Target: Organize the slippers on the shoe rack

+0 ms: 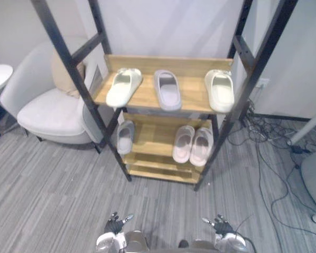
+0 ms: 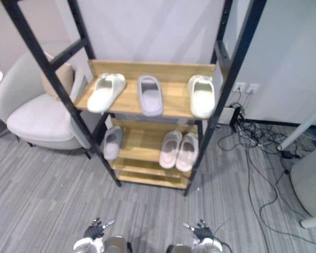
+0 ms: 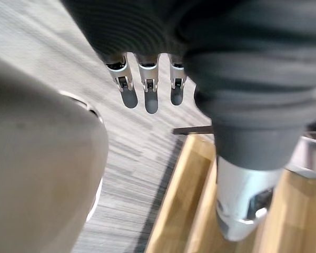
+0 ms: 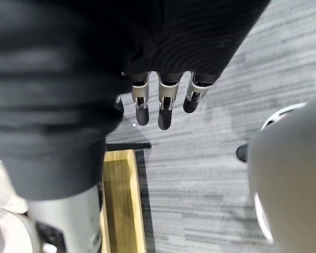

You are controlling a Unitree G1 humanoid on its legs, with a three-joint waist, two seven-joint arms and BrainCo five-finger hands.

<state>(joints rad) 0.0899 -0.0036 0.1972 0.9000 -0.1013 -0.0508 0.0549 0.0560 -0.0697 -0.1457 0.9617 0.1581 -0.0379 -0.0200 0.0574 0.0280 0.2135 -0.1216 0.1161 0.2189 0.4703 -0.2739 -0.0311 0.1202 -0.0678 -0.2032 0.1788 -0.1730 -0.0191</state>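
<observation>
Grey striped floor (image 1: 47,190); plain white wall (image 1: 168,26); a soft pale armchair (image 1: 47,113) on the left, with a tan cushion (image 1: 63,71).

I see the shoe rack's (image 1: 146,96) top shelf: left cream slipper (image 1: 124,87), grey slipper (image 1: 167,89), right cream slipper (image 1: 219,90). Lower shelf: second grey slipper (image 1: 126,136) left, pink pair (image 1: 193,145) right.

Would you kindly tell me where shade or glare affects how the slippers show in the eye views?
Left eye view: the upper shelf is evenly lit, no glare on its wood; the lower shelf lies in its shade, so the grey slipper at the left there looks dim. Right eye view: likewise, yet the pink pair reads plainly.
</observation>
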